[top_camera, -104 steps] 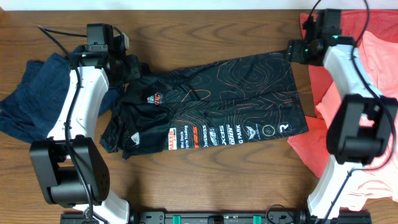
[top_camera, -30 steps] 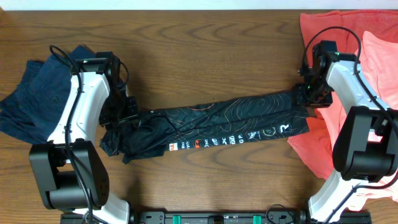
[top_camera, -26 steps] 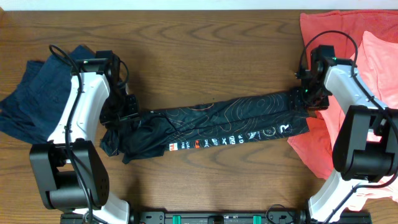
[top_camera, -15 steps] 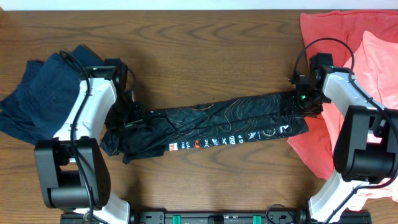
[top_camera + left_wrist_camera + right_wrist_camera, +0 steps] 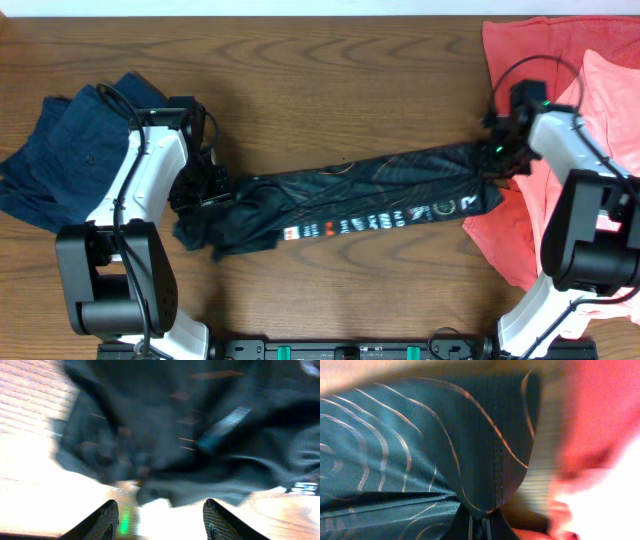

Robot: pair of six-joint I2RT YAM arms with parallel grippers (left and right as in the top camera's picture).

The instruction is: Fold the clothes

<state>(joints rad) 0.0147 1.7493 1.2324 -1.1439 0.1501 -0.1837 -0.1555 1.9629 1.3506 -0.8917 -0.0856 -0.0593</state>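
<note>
The black jersey point(image 5: 360, 195) lies mid-frame on the table point(image 5: 330, 70), doubled lengthwise into a narrow band. The left tool point(image 5: 162, 519) gapes, gripping nothing, at its bunched left end, while the right tool point(image 5: 496, 151) pinches the right hem. Cross-folds look undone, and the navy garment point(image 5: 60, 150) and coral garments point(image 5: 520, 60) lie unfolded.

Both arms match: the left arm point(image 5: 140, 192) and right arm point(image 5: 572, 140) wear smooth white shells on their long links, with chunky black housings at joints and base. Thin black cables point(image 5: 118, 100) loop off each. A small green light point(image 5: 497, 150) glows by the right wrist. The left claw point(image 5: 160, 521) ends in two black, finely textured fingers point(image 5: 102, 522).
</note>
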